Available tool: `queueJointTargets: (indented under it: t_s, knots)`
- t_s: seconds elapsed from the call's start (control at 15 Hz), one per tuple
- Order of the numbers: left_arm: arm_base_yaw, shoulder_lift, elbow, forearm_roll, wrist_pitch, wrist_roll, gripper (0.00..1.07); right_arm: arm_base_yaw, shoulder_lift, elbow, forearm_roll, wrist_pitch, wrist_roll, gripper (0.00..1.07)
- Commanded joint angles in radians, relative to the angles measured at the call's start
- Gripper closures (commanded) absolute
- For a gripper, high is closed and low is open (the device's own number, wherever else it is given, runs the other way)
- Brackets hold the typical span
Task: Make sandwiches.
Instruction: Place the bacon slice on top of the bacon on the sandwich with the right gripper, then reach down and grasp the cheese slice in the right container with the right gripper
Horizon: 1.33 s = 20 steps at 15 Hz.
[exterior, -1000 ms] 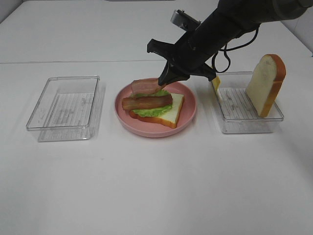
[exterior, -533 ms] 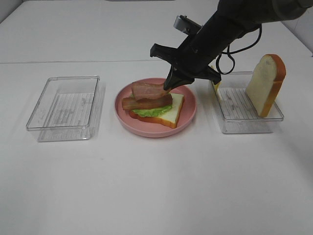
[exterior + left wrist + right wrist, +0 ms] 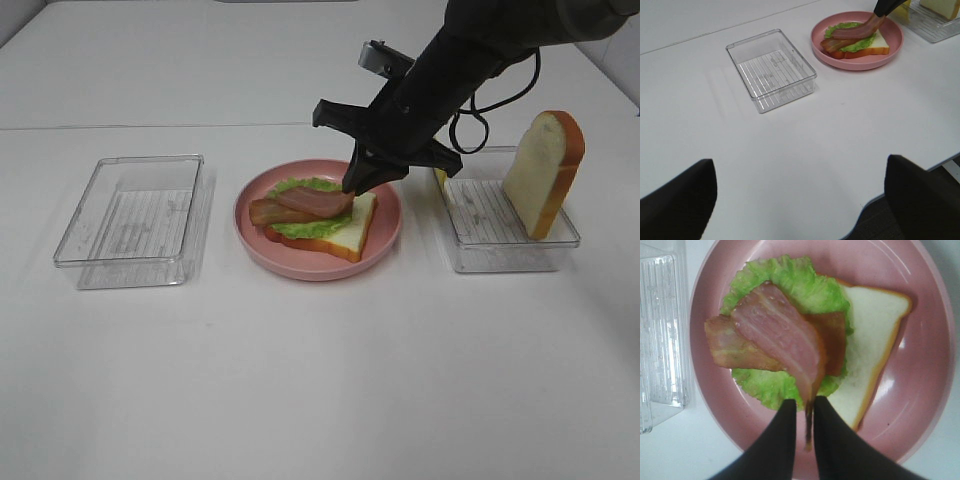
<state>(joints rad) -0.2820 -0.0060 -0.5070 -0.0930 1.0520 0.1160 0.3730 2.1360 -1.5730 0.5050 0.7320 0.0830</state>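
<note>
On the pink plate (image 3: 385,235) lies an open sandwich: a white bread slice (image 3: 350,232), green lettuce (image 3: 300,228) and a bacon strip (image 3: 272,212). A second bacon strip (image 3: 315,200) rests slanted across the first. Its thin end rises between the fingers of my right gripper (image 3: 352,186), which is starting to open over the plate. In the right wrist view that strip (image 3: 780,335) runs down into the narrow gap of the right gripper (image 3: 806,415). My left gripper (image 3: 800,167) is open, well short of the food.
An empty clear tray (image 3: 135,215) sits left of the plate. The clear tray on the right (image 3: 500,250) holds an upright bread slice (image 3: 543,172) and a yellow cheese slice (image 3: 441,175) against its left wall. My right arm reaches in over that tray's back corner.
My right gripper has lowered the second bacon strip onto the first strip and the lettuce; it hung above the stack a second ago. The left arm has not moved.
</note>
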Motion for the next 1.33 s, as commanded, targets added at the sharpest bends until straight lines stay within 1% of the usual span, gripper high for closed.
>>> queueJointTargets:
  t_s: [0.07,0.13,0.2,0.4,0.53,0.67,0.8,0.87,1.0,1.07,1.13,1.2,1.33]
  knots:
    - [0.003,-0.02,0.005,-0.009,-0.01,-0.007,0.21,-0.002,-0.01,-0.006,0.002,0.025,0.008,0.62]
    - [0.003,-0.02,0.005,-0.009,-0.01,-0.007,0.21,-0.002,-0.01,-0.006,0.007,0.036,0.008,0.44]
    - [0.003,-0.02,0.005,-0.009,-0.01,-0.007,0.21,-0.002,-0.01,-0.006,0.007,0.052,0.008,0.37]
    - [0.003,-0.02,0.005,-0.009,-0.01,-0.007,0.21,-0.002,-0.019,-0.006,0.002,0.1,-0.023,0.37]
    - [0.003,-0.02,0.005,-0.009,-0.01,-0.007,0.21,-0.002,-0.061,-0.006,-0.019,0.114,-0.046,0.37]
    - [0.003,-0.02,0.005,-0.009,-0.01,-0.007,0.21,-0.002,-0.122,-0.006,-0.088,0.115,-0.04,0.37]
    - [0.003,-0.02,0.005,-0.009,-0.01,-0.007,0.21,-0.002,-0.177,-0.026,-0.242,0.161,0.046,0.35]
    - [0.003,-0.02,0.005,-0.009,-0.01,-0.007,0.21,-0.002,-0.173,-0.075,-0.31,0.23,0.069,0.32]
    - [0.003,-0.02,0.005,-0.009,-0.01,-0.007,0.21,-0.003,-0.142,-0.191,-0.391,0.33,0.094,0.31]
    - [0.003,-0.02,0.005,-0.009,-0.01,-0.007,0.21,-0.003,-0.13,-0.226,-0.41,0.353,0.098,0.31]
    - [0.003,-0.02,0.005,-0.009,-0.01,-0.007,0.21,-0.004,-0.089,-0.316,-0.45,0.405,0.098,0.31]
    - [0.003,-0.02,0.005,-0.009,-0.01,-0.007,0.21,-0.014,-0.061,-0.372,-0.462,0.427,0.098,0.31]
    - [0.003,-0.02,0.005,-0.009,-0.01,-0.007,0.21,-0.039,-0.009,-0.436,-0.46,0.447,0.097,0.33]
